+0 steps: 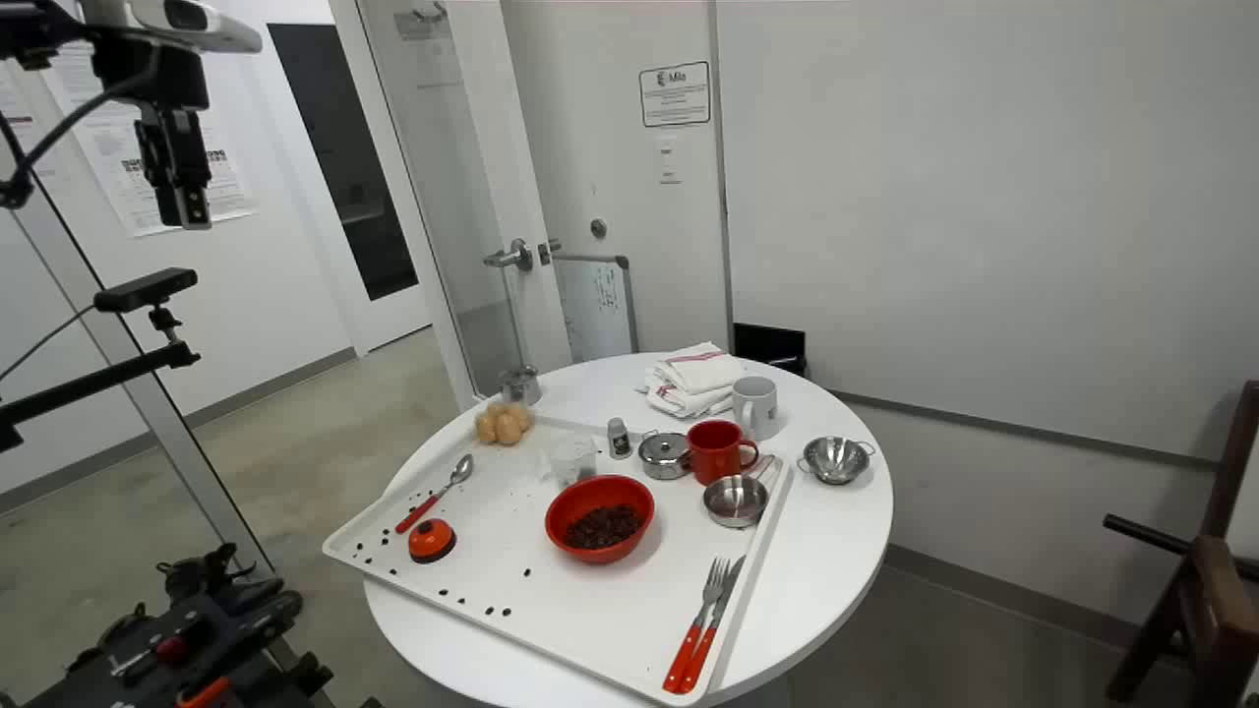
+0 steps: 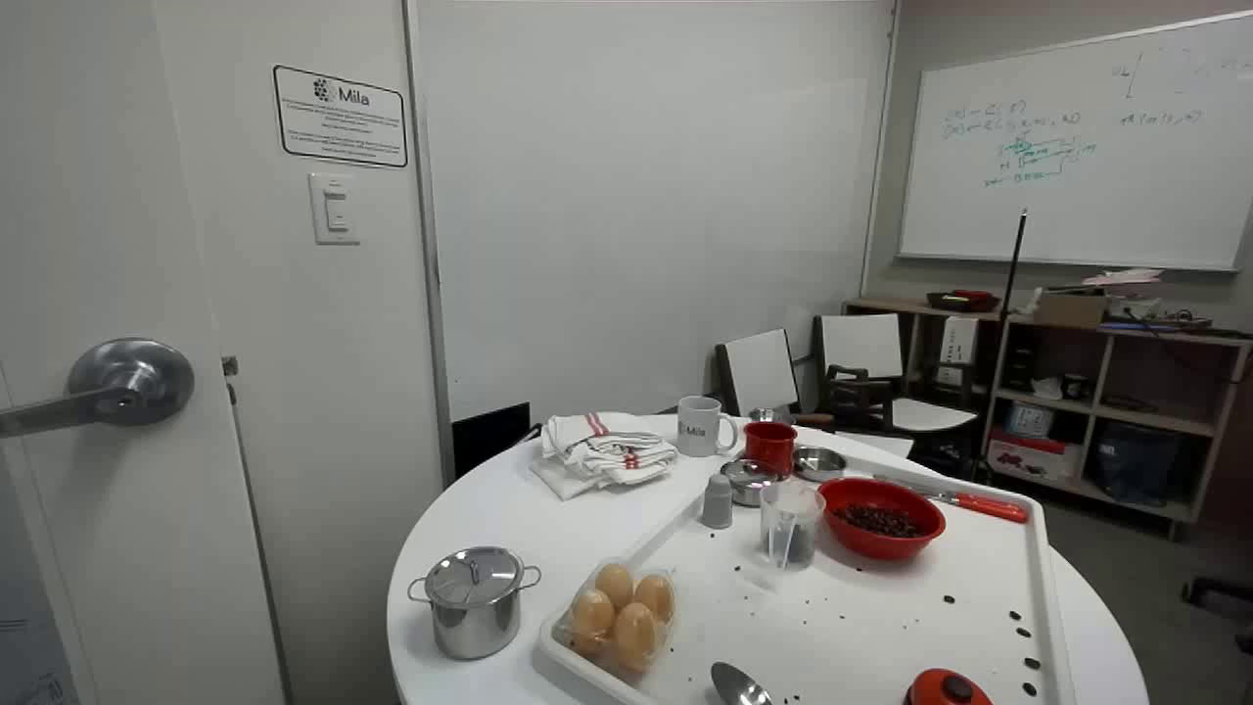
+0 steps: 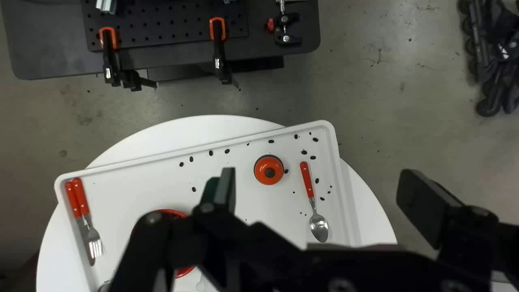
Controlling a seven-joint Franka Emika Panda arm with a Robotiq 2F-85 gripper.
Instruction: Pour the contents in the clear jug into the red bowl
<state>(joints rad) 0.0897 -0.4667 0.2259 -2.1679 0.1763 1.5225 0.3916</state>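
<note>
The clear jug (image 2: 783,519) stands upright on the white tray, beside the red bowl (image 2: 886,543). Its lower part looks dark; I cannot tell how much it holds. In an exterior view the jug (image 1: 572,458) is just behind the red bowl (image 1: 563,521), which holds a heap of dark beans. In the wrist view the bowl (image 3: 184,271) is mostly hidden behind my gripper, and the jug is nearly all hidden. My gripper (image 3: 318,186) is open and empty. In an exterior view it (image 1: 187,211) hangs high at the left, well above and away from the table.
The tray (image 1: 511,629) holds scattered beans, an orange-red lidded item (image 1: 431,541), a spoon (image 1: 433,497), eggs (image 1: 504,423), a shaker (image 1: 619,439), a metal pot (image 1: 665,455), a red mug (image 1: 716,452), a metal cup (image 1: 736,501) and cutlery (image 1: 703,629). A lidded pot (image 2: 475,612) stands beside it.
</note>
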